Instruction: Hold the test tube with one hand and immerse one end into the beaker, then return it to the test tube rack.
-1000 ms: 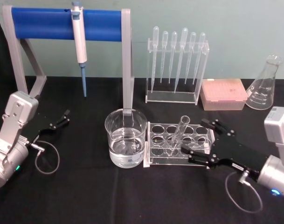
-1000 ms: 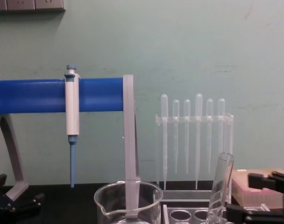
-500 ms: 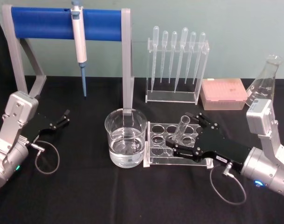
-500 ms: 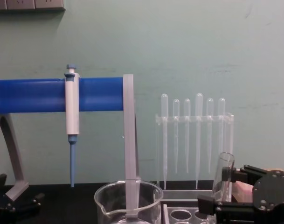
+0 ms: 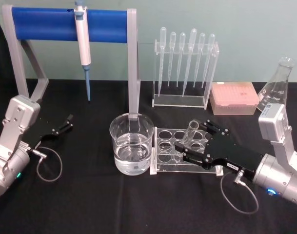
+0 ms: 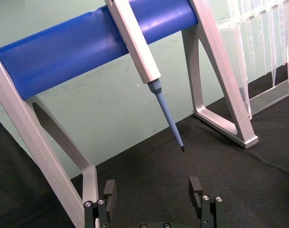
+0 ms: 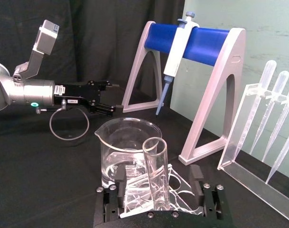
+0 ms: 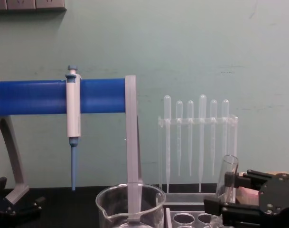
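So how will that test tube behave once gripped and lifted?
Probably stiff but fragile: the test tube looks like thin clear glass, so a hard squeeze might crack it. Likely slippery, smooth and round between the right gripper's open fingers. It leans in the rack, so it may swing when lifted.

No text can be read. Graduations on the wide clear glass beaker (image 7: 126, 148), ahead of the right gripper (image 5: 187, 139), are illegible.
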Controlling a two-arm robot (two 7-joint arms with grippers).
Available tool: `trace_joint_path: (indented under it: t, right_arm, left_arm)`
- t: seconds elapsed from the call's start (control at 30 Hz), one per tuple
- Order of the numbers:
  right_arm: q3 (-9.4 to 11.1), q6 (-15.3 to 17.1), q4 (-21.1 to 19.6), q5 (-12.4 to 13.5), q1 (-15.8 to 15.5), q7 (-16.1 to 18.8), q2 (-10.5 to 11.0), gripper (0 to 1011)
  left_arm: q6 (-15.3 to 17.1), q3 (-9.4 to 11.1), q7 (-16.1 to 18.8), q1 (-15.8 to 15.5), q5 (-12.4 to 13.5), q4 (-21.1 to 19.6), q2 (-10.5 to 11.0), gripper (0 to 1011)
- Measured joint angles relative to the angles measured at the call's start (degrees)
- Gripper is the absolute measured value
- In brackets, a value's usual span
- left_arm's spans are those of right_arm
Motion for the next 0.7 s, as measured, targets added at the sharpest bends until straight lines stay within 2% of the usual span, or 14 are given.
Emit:
trace_joint_path:
  t: [0.13, 0.17, 0.27, 0.3, 0.4, 0.53, 0.7]
  right_arm:
    - [0.0, 0.0, 0.0, 0.0, 0.0, 0.0, 0.0, 739]
    - [0.0, 0.0, 0.0, 0.0, 0.0, 0.0, 0.0, 682]
    - [0.0, 0.0, 0.0, 0.0, 0.0, 0.0, 0.1, 626]
    - [0.0, 0.0, 0.0, 0.0, 0.0, 0.0, 0.1, 567]
    - [0.1, 0.0, -0.1, 0.1, -0.1, 0.0, 0.1, 509]
    - [0.1, -0.1, -0.1, 0.1, -0.1, 0.0, 0.1, 336]
    - [0.1, -0.1, -0.1, 0.1, -0.1, -0.1, 0.1, 227]
  left_arm:
    - [0.0, 0.0, 0.0, 0.0, 0.0, 0.0, 0.0, 1000]
    - [0.0, 0.0, 0.0, 0.0, 0.0, 0.0, 0.0, 1000]
    - [0.0, 0.0, 0.0, 0.0, 0.0, 0.0, 0.0, 1000]
    - [0.0, 0.0, 0.0, 0.0, 0.0, 0.0, 0.0, 1000]
    - [0.0, 0.0, 0.0, 0.0, 0.0, 0.0, 0.0, 1000]
    - [0.0, 0.0, 0.0, 0.0, 0.0, 0.0, 0.0, 1000]
    - [0.0, 0.0, 0.0, 0.0, 0.0, 0.0, 0.0, 1000]
